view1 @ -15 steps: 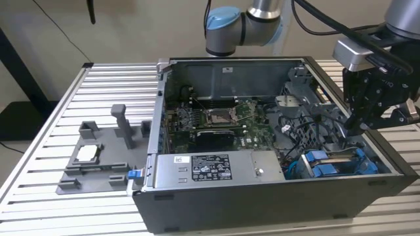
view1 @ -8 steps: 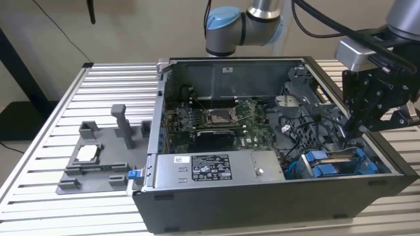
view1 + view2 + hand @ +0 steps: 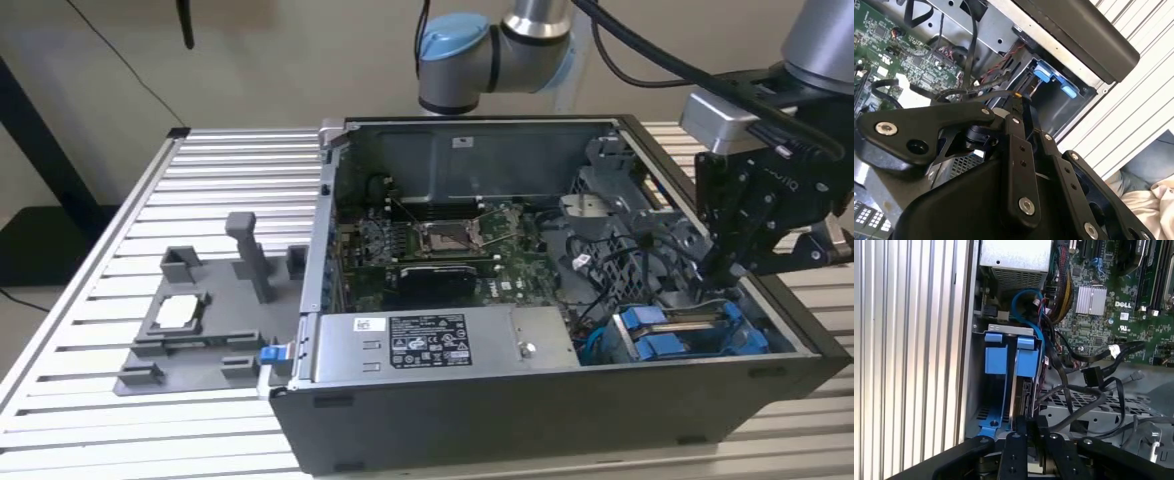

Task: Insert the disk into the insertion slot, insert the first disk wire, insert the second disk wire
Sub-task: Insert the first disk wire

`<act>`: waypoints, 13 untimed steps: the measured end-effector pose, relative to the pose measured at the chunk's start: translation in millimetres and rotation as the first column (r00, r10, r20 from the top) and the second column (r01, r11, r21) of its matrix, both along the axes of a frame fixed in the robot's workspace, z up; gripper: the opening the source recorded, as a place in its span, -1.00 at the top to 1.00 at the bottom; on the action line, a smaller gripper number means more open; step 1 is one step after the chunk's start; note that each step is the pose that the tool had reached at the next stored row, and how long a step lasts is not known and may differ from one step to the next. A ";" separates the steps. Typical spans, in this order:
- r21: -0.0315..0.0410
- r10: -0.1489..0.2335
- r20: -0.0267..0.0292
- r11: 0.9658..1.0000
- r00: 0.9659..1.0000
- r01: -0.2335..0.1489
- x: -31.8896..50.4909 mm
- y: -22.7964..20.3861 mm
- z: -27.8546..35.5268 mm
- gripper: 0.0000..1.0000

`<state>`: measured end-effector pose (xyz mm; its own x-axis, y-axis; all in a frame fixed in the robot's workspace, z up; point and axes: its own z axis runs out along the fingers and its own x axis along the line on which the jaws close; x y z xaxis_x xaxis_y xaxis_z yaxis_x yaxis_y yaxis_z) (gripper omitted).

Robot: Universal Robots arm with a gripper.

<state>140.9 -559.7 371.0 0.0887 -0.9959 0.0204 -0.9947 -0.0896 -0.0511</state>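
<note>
In the exterior view, an open case (image 3: 534,420) lies on a slatted table (image 3: 227,180). The board (image 3: 447,250) sits at the case's centre and the power box (image 3: 441,345) at 6 o'clock. The disk (image 3: 694,325) stands on edge in the bay at 4 o'clock, blue tabs toward the power box. The gripper (image 3: 738,275) hangs at 3 o'clock, just above the bay's far end, tips pointing down. A grey fixture (image 3: 200,325) lies on the table at 9 o'clock, outside the case.

In the second wrist view, the gripper (image 3: 1019,102) has its fingers drawn narrow, almost together, and something thin is between them. Beyond the tips sits the bay with the blue tabs (image 3: 1046,75).

In the first wrist view, the gripper (image 3: 1031,426) is over the near end of the disk (image 3: 1024,390), which sits in its slot beside a second blue carrier (image 3: 995,357). Whether the tips touch the disk cannot be told. A black plug (image 3: 1091,375) hangs loose near the bay, well apart from the tips, and a blue cable (image 3: 1026,297) loops beyond the tabs.
</note>
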 end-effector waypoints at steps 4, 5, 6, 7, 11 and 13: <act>-0.004 0.000 -0.015 1.000 1.000 0.000 4.1 0.0 -2.8 0.62; -0.004 0.000 -0.022 1.000 1.000 0.000 5.3 0.0 -3.5 0.62; -0.004 -0.001 -0.028 1.000 1.000 0.000 6.2 0.1 -4.1 0.62; -0.004 -0.001 -0.034 1.000 0.999 0.001 6.9 0.2 -4.8 0.62; -0.004 -0.015 -0.047 1.000 0.999 0.015 8.5 1.0 -8.6 0.62; -0.004 -0.026 -0.047 1.000 0.999 0.025 9.4 1.1 -10.5 0.62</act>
<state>150.4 -558.6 360.4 0.0642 -0.9977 0.0198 -0.9979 -0.0643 -0.0037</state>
